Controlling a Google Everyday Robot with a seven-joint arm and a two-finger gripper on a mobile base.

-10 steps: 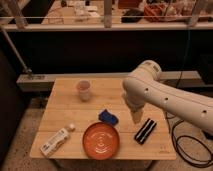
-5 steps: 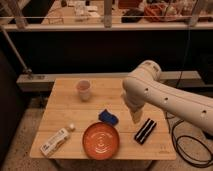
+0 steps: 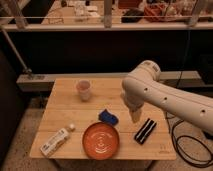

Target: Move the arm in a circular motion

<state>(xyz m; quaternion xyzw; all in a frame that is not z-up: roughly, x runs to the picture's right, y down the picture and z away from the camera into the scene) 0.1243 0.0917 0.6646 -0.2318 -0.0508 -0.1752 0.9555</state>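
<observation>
1. One arm (image 3: 167,97) reaches in from the right, bends at a rounded elbow above the far side of the bench (image 3: 65,112), and points down. Its tan tip, the tool (image 3: 135,117), hangs over the bench's right half.
2. You cannot tell how far the tool is open. Nothing shows in its hold.
3. A blue pad (image 3: 108,117) lies near the tool's left and a black bar (image 3: 145,131) just to its front right. An orange plate (image 3: 101,140) sits nearer the front edge. A pink cup (image 3: 83,90) and a white bottle (image 3: 56,141) are well apart from the tool.
4. Trace the circle level and in free air, judged higher than the cup, the tallest thing here.
5. Keep the speed even and close the loop where it starts.
6. Likely hazard: a low pass would sweep the pad or bar.
</observation>
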